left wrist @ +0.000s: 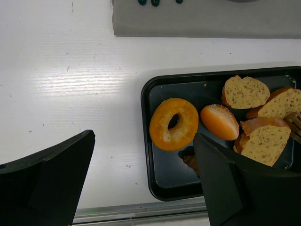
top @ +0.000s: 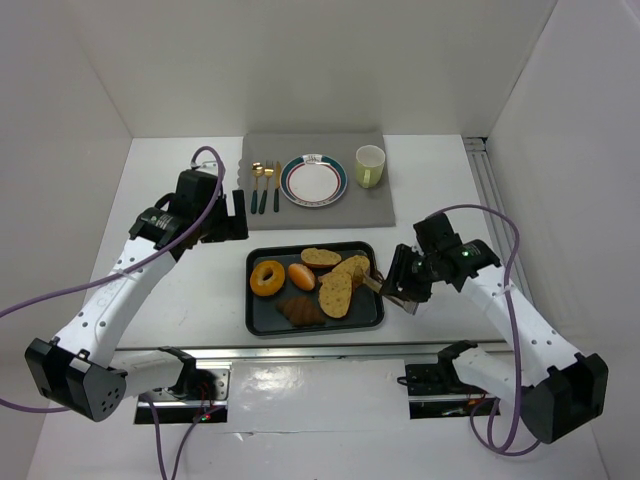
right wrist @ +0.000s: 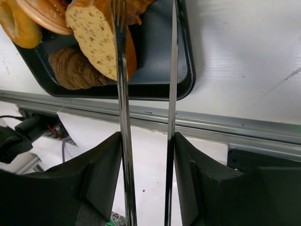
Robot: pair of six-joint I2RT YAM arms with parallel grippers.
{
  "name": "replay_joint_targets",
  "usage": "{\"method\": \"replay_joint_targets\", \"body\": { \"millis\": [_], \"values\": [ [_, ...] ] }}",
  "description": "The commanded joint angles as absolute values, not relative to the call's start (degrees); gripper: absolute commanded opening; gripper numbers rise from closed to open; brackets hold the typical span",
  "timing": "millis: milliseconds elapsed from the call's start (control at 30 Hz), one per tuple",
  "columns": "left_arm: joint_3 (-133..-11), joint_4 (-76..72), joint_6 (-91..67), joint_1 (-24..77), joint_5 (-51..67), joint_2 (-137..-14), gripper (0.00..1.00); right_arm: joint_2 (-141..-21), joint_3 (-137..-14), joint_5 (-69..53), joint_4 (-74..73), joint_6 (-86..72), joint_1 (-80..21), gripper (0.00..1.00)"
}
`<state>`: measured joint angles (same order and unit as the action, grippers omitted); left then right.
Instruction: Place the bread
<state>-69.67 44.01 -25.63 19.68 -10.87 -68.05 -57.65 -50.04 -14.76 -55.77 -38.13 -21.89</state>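
Observation:
A black tray (top: 315,330) holds several breads: seeded bread slices (top: 335,293), a bagel (top: 267,277), a bun (top: 301,276) and a dark pastry (top: 300,310). My right gripper (top: 400,290) is shut on metal tongs (right wrist: 123,117) at the tray's right edge. The tong arms stand apart; the left arm lies against a seeded slice (right wrist: 96,37), the right arm over the tray rim (right wrist: 186,84). My left gripper (top: 238,215) is open and empty, hovering over the table at the tray's left rim (left wrist: 146,155), near the bagel (left wrist: 174,124).
A grey mat (top: 380,215) behind the tray carries a white plate (top: 313,180), a pale green cup (top: 370,165) and cutlery (top: 265,185). White walls close in left, right and behind. A metal rail (top: 300,352) runs along the near edge.

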Motion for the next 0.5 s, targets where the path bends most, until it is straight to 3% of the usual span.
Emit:
{"method": "replay_joint_targets", "body": {
  "millis": [0, 233, 333, 467],
  "values": [
    [-71.89, 43.77, -24.79, 19.42, -11.78, -67.41, 1.0, -58.88, -49.92, -14.15, -54.4, -38.76, -22.32, 0.56],
    [-70.84, 43.77, -24.79, 19.42, -11.52, -66.8, 1.0, -60.73, -49.39, -15.38, -49.84, -38.23, -21.18, 0.55],
    [-70.84, 43.77, -24.26, 19.42, -10.99, -66.8, 1.0, -61.34, -50.09, -15.38, -49.31, -38.23, -21.18, 0.46],
    [-70.84, 43.77, -24.26, 19.42, -10.99, -66.8, 1.0, -61.87, -52.99, -12.93, -52.2, -38.23, -21.18, 0.27]
  ]
}}
